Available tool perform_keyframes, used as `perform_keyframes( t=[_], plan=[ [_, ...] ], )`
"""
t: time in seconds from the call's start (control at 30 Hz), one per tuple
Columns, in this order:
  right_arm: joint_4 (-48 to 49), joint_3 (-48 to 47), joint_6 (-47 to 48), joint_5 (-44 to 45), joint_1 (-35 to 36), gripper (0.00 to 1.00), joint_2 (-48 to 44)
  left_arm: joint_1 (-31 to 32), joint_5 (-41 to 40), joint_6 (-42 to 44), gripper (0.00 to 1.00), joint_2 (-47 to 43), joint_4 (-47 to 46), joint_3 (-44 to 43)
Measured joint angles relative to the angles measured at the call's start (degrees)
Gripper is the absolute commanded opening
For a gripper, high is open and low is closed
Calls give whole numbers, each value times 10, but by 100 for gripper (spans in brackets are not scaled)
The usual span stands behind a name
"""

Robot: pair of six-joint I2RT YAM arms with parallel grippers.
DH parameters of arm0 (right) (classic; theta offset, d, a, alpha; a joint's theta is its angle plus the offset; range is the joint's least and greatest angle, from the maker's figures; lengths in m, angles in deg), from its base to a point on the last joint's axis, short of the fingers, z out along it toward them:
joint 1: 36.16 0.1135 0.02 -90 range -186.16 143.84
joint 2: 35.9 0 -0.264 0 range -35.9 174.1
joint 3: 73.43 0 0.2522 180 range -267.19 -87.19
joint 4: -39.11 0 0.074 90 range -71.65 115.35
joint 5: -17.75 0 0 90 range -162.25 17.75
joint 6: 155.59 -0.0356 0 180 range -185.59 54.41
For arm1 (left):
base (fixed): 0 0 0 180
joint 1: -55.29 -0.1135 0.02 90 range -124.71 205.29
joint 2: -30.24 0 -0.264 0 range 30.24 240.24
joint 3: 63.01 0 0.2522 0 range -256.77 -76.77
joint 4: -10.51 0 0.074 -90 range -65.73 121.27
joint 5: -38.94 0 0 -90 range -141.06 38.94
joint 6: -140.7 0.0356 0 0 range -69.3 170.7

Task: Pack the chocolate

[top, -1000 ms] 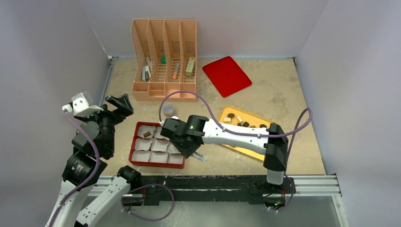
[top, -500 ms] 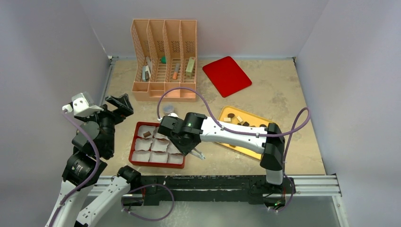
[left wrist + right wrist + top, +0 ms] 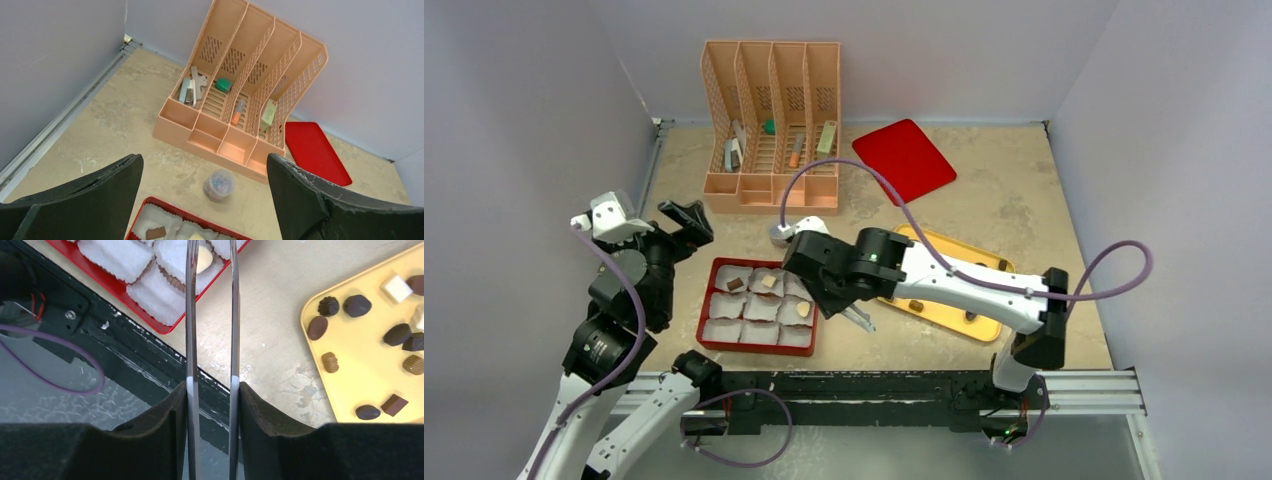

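The right arm has risen beside the red box (image 3: 708, 322), so the box's far and right-hand cups, hidden a second ago, now show. The left arm has shifted only a little. At the left, the left gripper (image 3: 686, 222) hangs above the table with its fingers (image 3: 100, 197) spread wide and nothing between them. It faces the peach file organizer (image 3: 240, 95) and a small clear-lidded jar (image 3: 218, 184). In the box of white paper cups (image 3: 759, 333), a dark square chocolate (image 3: 734, 284) lies flat in the far-left cup. A tan chocolate (image 3: 769, 282) sits in the far-middle cup, and a cream chocolate (image 3: 802, 309) in the middle row's right cup. A blade hides part of the cream piece in the wrist view, so I cannot tell its long axis. Just right of the box, the right gripper (image 3: 212, 390) presses its black fingers (image 3: 160, 430) on a pair of metal tweezers (image 3: 190, 315). The blades run parallel with a gap and nothing pinched. Their upper ends cross the box's near-right corner, either side of the cream piece. Further right, the yellow tray (image 3: 350, 340) holds the loose chocolate (image 3: 317, 327): dark ovals with long axes pointing different ways, one near the rim lying crosswise, a ridged caramel piece and white and dark squares. A red lid (image 3: 904, 160) lies beyond the tray.
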State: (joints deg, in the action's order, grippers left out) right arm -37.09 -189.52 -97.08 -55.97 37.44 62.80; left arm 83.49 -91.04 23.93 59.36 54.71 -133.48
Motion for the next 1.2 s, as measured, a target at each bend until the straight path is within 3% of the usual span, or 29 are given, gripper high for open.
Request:
perform_keyframes(
  t=[0.33,0.6,0.93,1.2],
  plan=[
    [-21,32,-52,100,-11,39,-76,0,45,8,97,73,-6,13],
    [-46,113,-76,124,-92,38,-147,0,84,-13,98,117,-20,58],
    [-65,216,-78,127,-219,39,-269,0,129,-15,99,149,-43,67],
    [-52,286,-66,87,-242,39,-290,0,143,-16,100,144,-61,68]
  ],
)
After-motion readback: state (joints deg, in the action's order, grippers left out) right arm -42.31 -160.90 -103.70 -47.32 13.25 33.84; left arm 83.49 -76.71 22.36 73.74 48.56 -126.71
